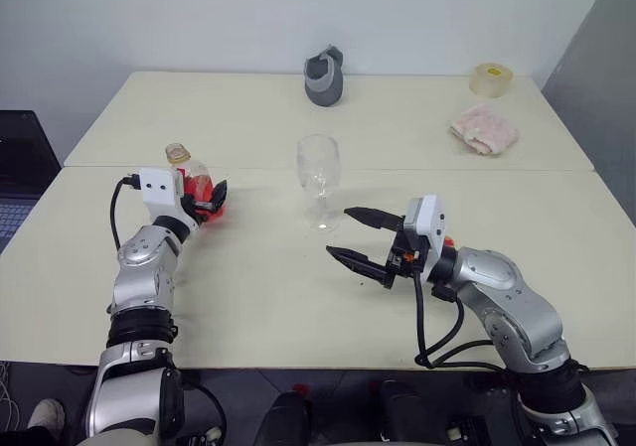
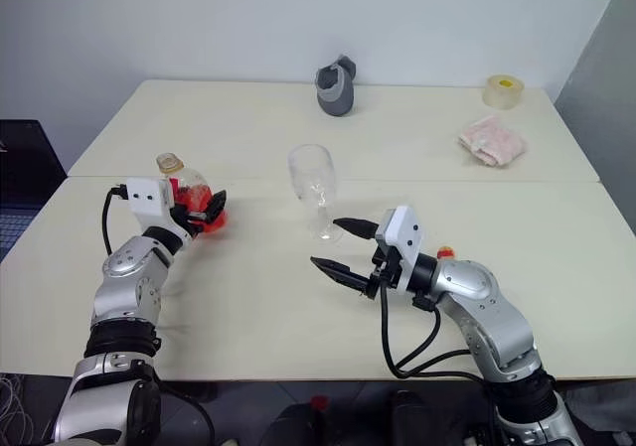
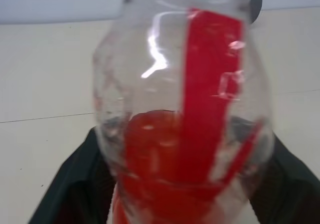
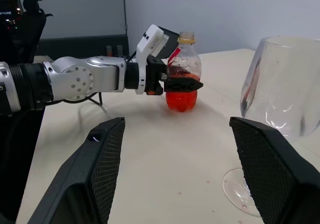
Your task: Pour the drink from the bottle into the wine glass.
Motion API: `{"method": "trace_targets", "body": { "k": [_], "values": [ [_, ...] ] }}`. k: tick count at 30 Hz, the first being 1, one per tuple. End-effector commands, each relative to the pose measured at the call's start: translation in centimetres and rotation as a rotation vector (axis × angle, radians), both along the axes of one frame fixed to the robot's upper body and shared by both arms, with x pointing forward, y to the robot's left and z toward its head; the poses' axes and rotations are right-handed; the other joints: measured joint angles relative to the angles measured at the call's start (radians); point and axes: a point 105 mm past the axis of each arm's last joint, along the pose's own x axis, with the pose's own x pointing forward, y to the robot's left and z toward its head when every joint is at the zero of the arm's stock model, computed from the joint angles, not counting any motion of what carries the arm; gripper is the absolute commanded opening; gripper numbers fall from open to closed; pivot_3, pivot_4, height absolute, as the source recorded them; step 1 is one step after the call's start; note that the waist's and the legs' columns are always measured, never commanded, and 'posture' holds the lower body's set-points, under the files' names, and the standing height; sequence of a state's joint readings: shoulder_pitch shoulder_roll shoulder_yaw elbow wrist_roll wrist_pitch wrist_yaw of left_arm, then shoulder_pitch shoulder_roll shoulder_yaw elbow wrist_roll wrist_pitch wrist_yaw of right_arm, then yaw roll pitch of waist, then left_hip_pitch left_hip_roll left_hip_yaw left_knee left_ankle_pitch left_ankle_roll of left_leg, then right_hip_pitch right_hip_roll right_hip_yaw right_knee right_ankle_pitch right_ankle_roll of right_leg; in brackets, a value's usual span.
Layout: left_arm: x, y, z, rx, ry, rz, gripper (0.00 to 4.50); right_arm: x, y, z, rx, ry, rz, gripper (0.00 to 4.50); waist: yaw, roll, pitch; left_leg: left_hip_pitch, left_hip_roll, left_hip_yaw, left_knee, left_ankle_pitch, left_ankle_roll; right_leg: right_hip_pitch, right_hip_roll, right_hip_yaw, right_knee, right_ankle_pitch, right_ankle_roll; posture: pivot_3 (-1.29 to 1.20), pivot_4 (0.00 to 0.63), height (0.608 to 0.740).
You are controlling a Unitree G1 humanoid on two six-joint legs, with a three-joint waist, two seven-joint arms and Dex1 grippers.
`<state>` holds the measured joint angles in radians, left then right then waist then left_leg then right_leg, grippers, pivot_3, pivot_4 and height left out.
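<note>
Fingers point(image 4: 184, 85) of left gripper point(image 1: 206, 204) — closed round the belly of the upright bottle point(image 4: 183, 79) | wine glass point(image 1: 318, 180) — well apart on the cap-free side, nearer right gripper point(image 1: 359, 236), jaws wide, nothing held

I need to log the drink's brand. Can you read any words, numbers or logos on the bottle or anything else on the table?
None can be read.
bottle: its red-and-white label shows no legible letters; the left wrist view is blurred.
wine glass: no markings.
tape roll: no print visible.
grey jug: no print visible.
</note>
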<state>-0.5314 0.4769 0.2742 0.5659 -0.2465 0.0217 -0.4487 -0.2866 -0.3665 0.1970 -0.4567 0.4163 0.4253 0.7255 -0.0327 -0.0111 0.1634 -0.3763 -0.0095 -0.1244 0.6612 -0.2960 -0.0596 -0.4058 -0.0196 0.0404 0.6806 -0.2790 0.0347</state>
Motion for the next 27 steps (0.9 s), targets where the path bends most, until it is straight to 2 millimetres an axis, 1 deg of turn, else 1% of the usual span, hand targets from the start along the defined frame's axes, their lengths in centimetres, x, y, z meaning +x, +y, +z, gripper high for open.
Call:
{"method": "trace_targets", "body": {
  "k": [1,5,7,9,11,12,13,15,17,20,23,27],
  "values": [
    [0.1,0.7,2.0,0.027,-0.068,0.011,2.35,-0.4,-0.1,1.2,0.028,-0.044,0.002,3.59,0.0,0.0,0.0,0.0,0.0,0.0,0.0,0.0,0.0,0.0,0.0,0.0,0.0,0.0,0.0,0.0,0.15,0.74],
    [0.0,0.9,2.1,0.039,-0.075,0.013,1.23,-0.1,0.0,1.1,0.03,-0.044,0.0,3.59,0.0,0.0,0.0,0.0,0.0,0.0,0.0,0.0,0.0,0.0,0.0,0.0,0.0,0.0,0.0,0.0,0.15,0.74],
    [-0.1,0.6,2.2,0.056,-0.076,-0.002,0.97,0.0,0.0,1.0,0.029,-0.045,-0.003,3.59,0.0,0.0,0.0,0.0,0.0,0.0,0.0,0.0,0.0,0.0,0.0,0.0,0.0,0.0,0.0,0.0,0.15,0.74],
    [-0.1,0.1,2.6,0.078,-0.078,-0.026,0.92,0.2,-0.1,1.1,0.03,-0.049,-0.009,3.59,0.0,0.0,0.0,0.0,0.0,0.0,0.0,0.0,0.0,0.0,0.0,0.0,0.0,0.0,0.0,0.0,0.15,0.74],
    [0.1,-0.9,3.6,0.112,-0.091,-0.074,0.92,0.5,-0.2,1.3,0.028,-0.054,-0.025,3.59,0.0,0.0,0.0,0.0,0.0,0.0,0.0,0.0,0.0,0.0,0.0,0.0,0.0,0.0,0.0,0.0,0.15,0.74],
    [0.2,-1.6,4.4,0.138,-0.105,-0.104,0.92,0.8,-0.3,1.3,0.021,-0.055,-0.038,3.59,0.0,0.0,0.0,-0.001,0.0,0.0,0.0,0.0,0.0,-0.001,0.0,-0.001,0.0,0.0,0.0,0.0,0.15,0.74],
    [0.4,-2.6,5.7,0.176,-0.134,-0.147,0.92,1.2,-0.5,1.4,0.018,-0.049,-0.057,3.59,0.0,0.0,0.0,-0.002,0.0,-0.001,0.001,0.0,0.0,-0.001,0.0,-0.001,0.0,0.0,0.0,0.0,0.15,0.74],
    [0.7,-3.8,7.3,0.223,-0.168,-0.197,0.92,1.7,-0.7,1.6,0.017,-0.04,-0.084,3.59,0.001,-0.001,0.0,-0.002,0.0,-0.001,0.001,0.0,0.0,-0.001,0.0,-0.001,0.0,0.0,0.0,0.0,0.15,0.74],
    [1.2,-4.7,8.8,0.262,-0.189,-0.233,0.92,2.4,-0.9,2.1,0.031,-0.037,-0.107,3.59,0.003,-0.001,0.001,-0.003,-0.001,-0.002,0.002,0.001,-0.001,-0.001,0.0,-0.003,0.0,0.0,0.0,0.0,0.15,0.74],
    [2.2,-6.8,11.0,0.375,-0.218,-0.327,0.92,3.8,-1.2,3.6,0.065,-0.036,-0.148,3.59,0.001,-0.001,0.001,-0.003,-0.007,-0.003,0.002,0.002,-0.003,-0.001,0.0,-0.003,0.0,0.0,0.0,0.0,0.15,0.74],
    [3.1,-8.0,11.9,0.45,-0.216,-0.384,0.92,4.6,-1.2,4.4,0.073,-0.048,-0.171,3.59,0.0,-0.001,0.001,-0.003,-0.009,-0.003,0.001,0.002,-0.003,-0.001,-0.001,-0.002,0.0,0.0,0.0,0.0,0.15,0.74],
    [3.6,-8.9,12.6,0.524,-0.235,-0.427,0.92,5.2,-0.9,4.7,0.049,-0.068,-0.184,3.59,-0.013,-0.001,0.001,-0.004,-0.011,-0.003,0.001,0.002,-0.003,-0.003,-0.002,-0.001,0.0,0.0,0.0,0.0,0.15,0.74]
  ]
}}
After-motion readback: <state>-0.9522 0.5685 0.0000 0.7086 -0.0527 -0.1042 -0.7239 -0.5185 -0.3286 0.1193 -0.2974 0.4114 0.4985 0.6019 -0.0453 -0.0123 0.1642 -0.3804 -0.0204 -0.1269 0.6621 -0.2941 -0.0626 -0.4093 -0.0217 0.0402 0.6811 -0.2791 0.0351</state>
